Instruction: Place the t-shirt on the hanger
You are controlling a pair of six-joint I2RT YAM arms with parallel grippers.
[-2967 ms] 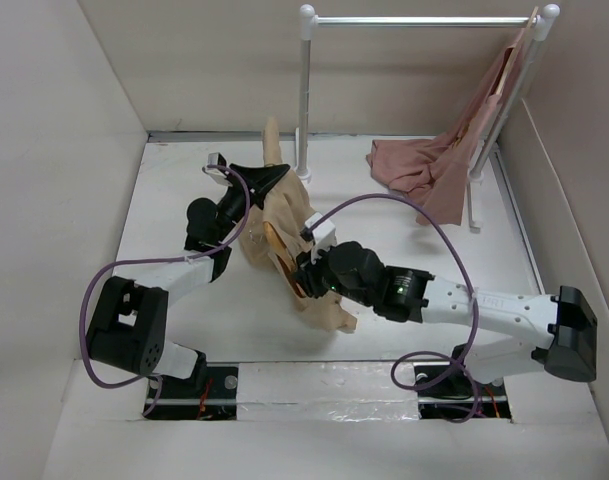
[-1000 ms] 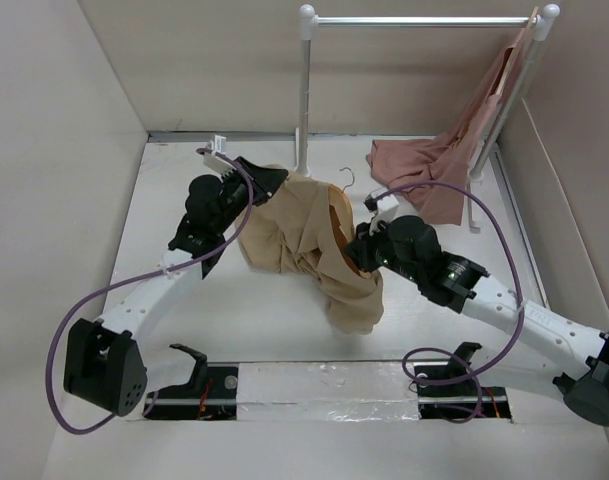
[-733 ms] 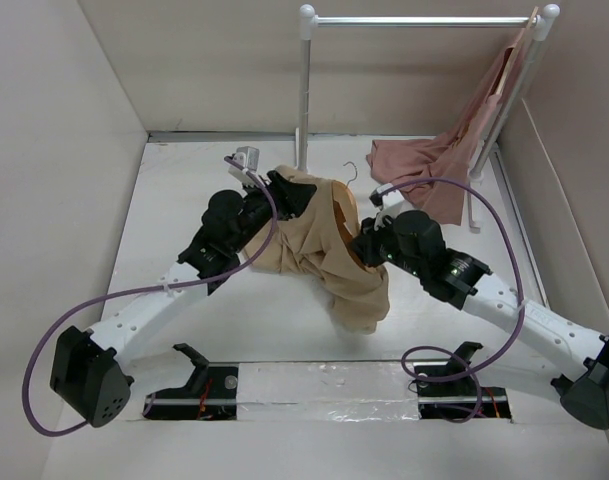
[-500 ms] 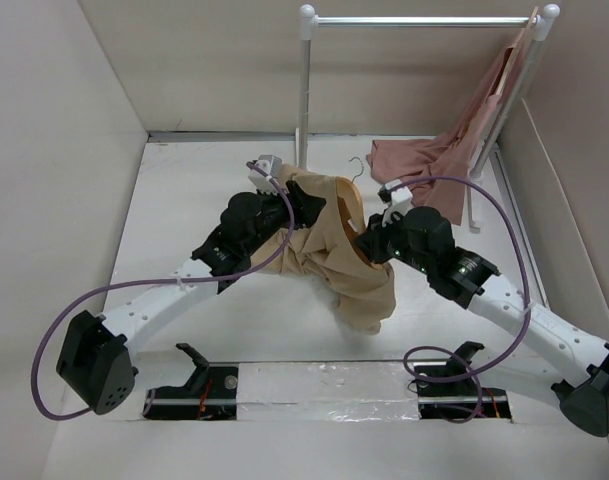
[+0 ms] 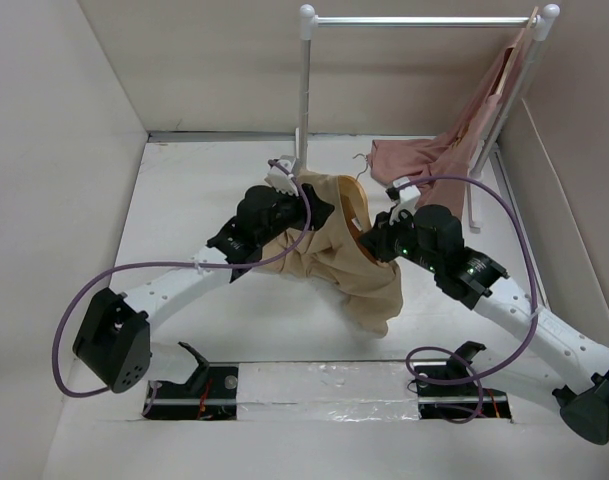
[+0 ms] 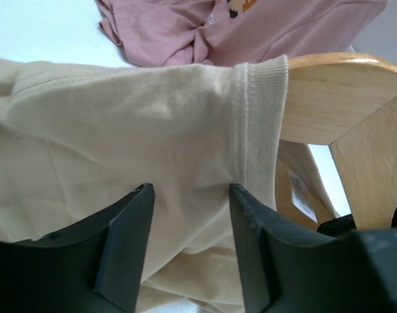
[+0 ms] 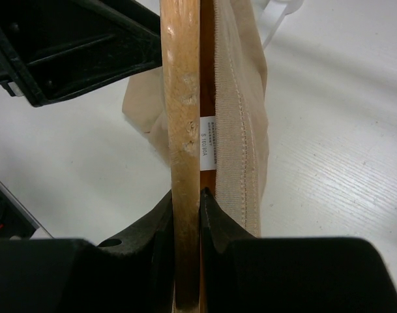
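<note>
The tan t-shirt (image 5: 334, 255) hangs bunched over the light wooden hanger (image 5: 361, 207), whose hook (image 5: 361, 160) points toward the back wall. In the right wrist view my right gripper (image 7: 186, 202) is shut on the hanger's wooden arm (image 7: 184, 117), with the t-shirt's ribbed neck edge (image 7: 240, 124) lying alongside. My left gripper (image 6: 188, 218) stands open at the shirt's shoulder; loose tan cloth (image 6: 139, 130) lies between its fingers without being pinched. The hanger's end (image 6: 335, 98) pokes out of the shirt's neck band (image 6: 262, 111). From above, the left gripper (image 5: 309, 205) is at the shirt's left side.
A silver rail (image 5: 424, 20) on white posts (image 5: 303, 90) stands at the back. A dusty-pink garment (image 5: 429, 160) hangs from its right end and pools on the table. Beige walls close in left, back and right. A purple cable (image 5: 489, 215) loops over the right arm.
My left gripper has opened and let go of the shirt. My right arm has carried the hanger to the right and a little toward the back.
</note>
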